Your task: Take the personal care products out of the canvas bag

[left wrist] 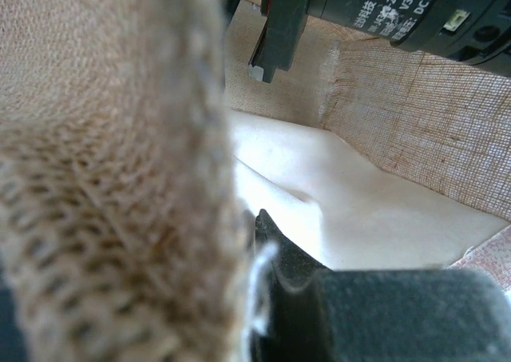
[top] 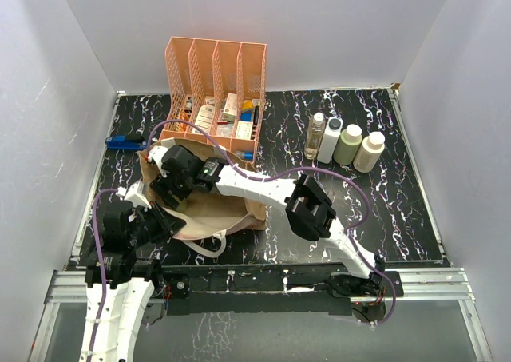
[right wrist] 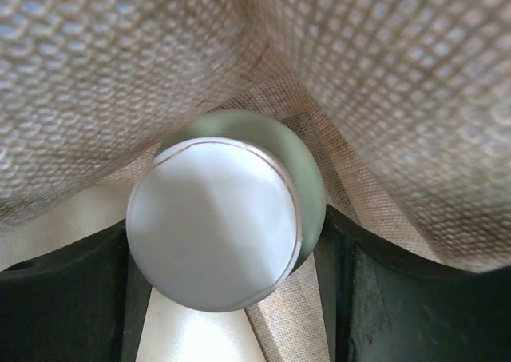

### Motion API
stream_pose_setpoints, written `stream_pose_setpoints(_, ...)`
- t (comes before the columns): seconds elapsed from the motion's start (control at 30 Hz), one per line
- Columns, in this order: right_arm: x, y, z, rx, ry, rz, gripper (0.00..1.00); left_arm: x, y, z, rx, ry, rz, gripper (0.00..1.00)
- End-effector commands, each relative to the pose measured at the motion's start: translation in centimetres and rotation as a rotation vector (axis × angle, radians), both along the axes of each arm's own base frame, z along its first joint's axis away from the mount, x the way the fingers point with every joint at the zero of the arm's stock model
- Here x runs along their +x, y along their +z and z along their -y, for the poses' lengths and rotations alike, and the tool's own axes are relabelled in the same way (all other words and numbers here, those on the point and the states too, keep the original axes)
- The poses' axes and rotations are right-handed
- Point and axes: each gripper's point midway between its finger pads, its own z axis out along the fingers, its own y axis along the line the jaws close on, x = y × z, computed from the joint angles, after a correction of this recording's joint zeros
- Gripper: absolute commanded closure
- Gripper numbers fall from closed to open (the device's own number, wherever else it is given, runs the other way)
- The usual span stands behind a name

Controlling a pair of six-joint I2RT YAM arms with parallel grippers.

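Observation:
The canvas bag [top: 239, 206] lies open at the near left of the table. My right gripper [right wrist: 226, 246] reaches inside it, fingers either side of a pale olive-green bottle [right wrist: 307, 170] with a cream cap [right wrist: 211, 222], and is closing on it. In the top view the arm's wrist [top: 185, 173] hides this bottle. My left gripper [left wrist: 254, 254] pinches the bag's coarse rim [left wrist: 120, 178], near the bag's left side in the top view [top: 160, 220]. Four bottles stand at the right: a clear one [top: 316, 136], a white one, an olive-green one and a cream one.
An orange slotted file rack [top: 215, 74] holding small boxes and tubes stands right behind the bag. A blue object [top: 124, 142] lies at the far left edge. White walls enclose the table on three sides. The bag's cream strap [top: 209, 246] trails toward the near edge.

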Motion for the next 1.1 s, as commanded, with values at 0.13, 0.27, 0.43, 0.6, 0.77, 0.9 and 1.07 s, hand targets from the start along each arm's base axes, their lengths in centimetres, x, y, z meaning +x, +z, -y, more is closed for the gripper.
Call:
stream_pose_setpoints(0.13,0.5,9.5,-1.3,0.211,-0.028,0.107,0.51,-0.1,0.3,0.2,-0.007,-0.017,0.017,1.00)
stream_pose_setpoints(0.27,0.7,12.1,-0.4,0.258,-0.063,0.135,0.58,-0.1,0.2,0.2,-0.008,-0.014,0.016,1.00)
stream_pose_setpoints(0.43,0.5,15.0,1.4,0.327,-0.107,0.151,0.63,-0.1,0.2,0.2,-0.007,-0.014,0.017,1.00)
stream_pose_setpoints(0.6,0.3,17.8,3.4,0.426,-0.146,0.131,0.64,-0.1,0.3,0.2,-0.009,-0.014,0.017,1.00)
stream_pose_setpoints(0.77,0.8,19.5,5.8,0.532,-0.153,0.041,0.66,-0.1,0.3,0.2,-0.009,-0.013,0.017,1.00)
stream_pose_setpoints(0.9,1.2,20.6,7.4,0.604,-0.141,-0.001,0.67,-0.1,0.3,0.2,-0.009,-0.013,0.018,1.00)
stream_pose_setpoints(1.07,1.8,17.2,7.2,0.518,-0.120,0.014,0.66,-0.1,0.3,0.2,-0.008,-0.012,0.018,1.00)
